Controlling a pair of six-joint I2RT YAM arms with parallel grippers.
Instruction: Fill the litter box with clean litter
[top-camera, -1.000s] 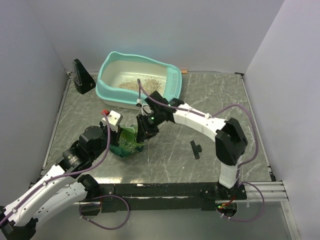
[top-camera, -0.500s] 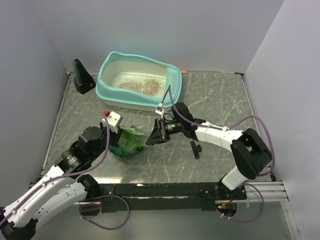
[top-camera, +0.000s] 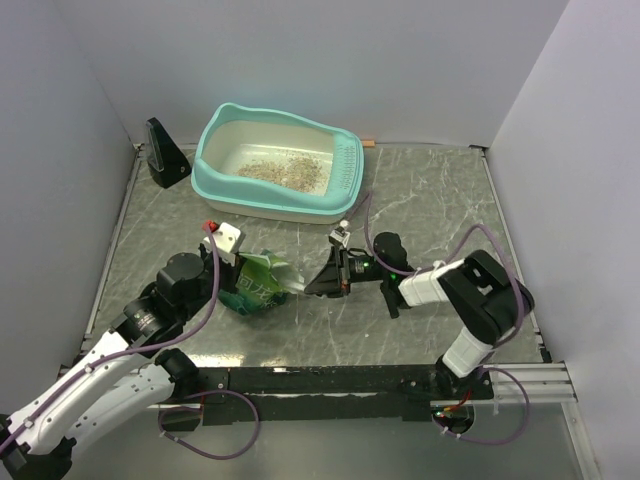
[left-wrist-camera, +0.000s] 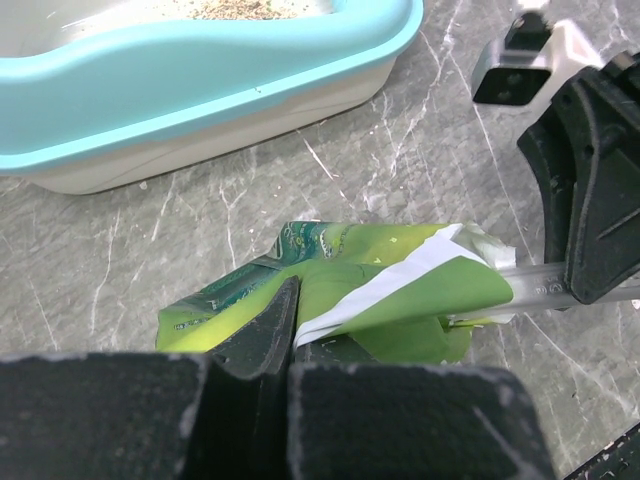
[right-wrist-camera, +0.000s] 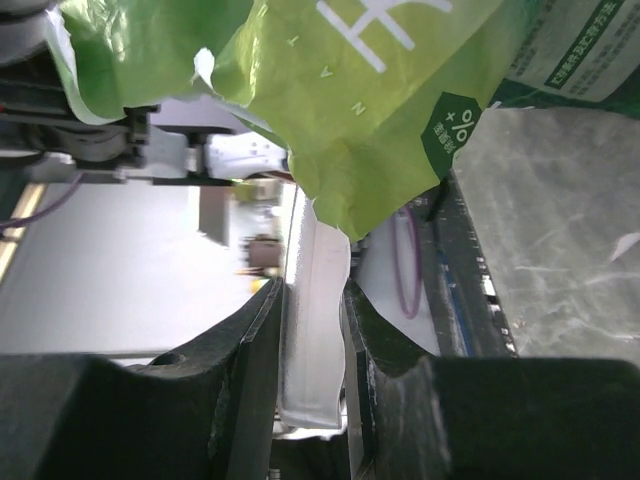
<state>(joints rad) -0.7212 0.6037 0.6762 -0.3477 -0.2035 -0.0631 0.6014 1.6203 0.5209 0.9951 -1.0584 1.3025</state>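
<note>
The litter box, turquoise-rimmed and cream inside, stands at the back with a patch of beige clean litter in it; its rim shows in the left wrist view. My left gripper is shut on the green printed pouch, pinching its edge above the table. My right gripper is held above the table, shut on the handle of a translucent scoop. The scoop points into the pouch mouth, its front end hidden by the pouch.
A black stand sits at the back left by the wall. A small black part lies on the table by the right arm. A small orange piece lies behind the box. Walls close three sides.
My right gripper has drawn back from the litter box and turned the scoop toward the pouch mouth. The left gripper and pouch have stayed put.
</note>
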